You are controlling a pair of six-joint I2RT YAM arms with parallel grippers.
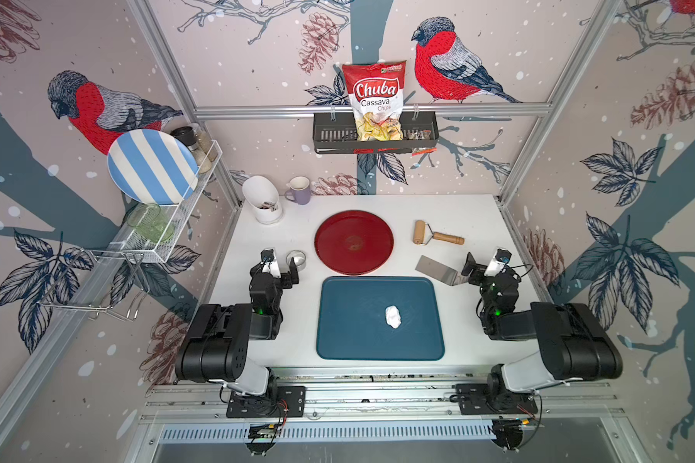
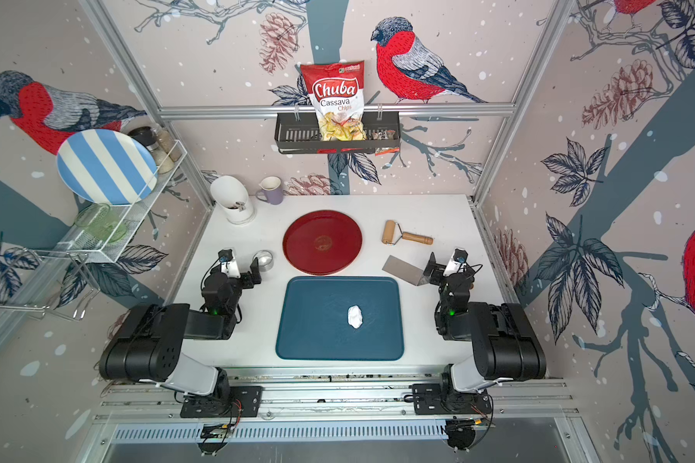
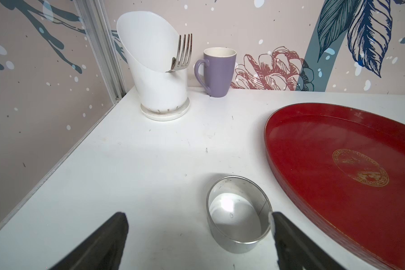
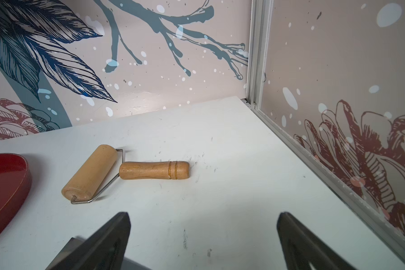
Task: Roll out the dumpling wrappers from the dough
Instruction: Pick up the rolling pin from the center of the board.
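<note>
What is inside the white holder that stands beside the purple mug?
A metal fork stands in the white holder, tines up, leaning at the low side of its rim. The holder's wall hides the fork's handle and anything that lies deeper inside.

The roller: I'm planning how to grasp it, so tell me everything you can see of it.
The roller is a small pastry roller of pale wood: a short smooth barrel, a darker turned handle with grooved rings near its end, and a bent metal wire joining them in a T. It lies flat on the white table, beside the red plate but apart from it. Only the table touches it; the open right hand is short of it.
</note>
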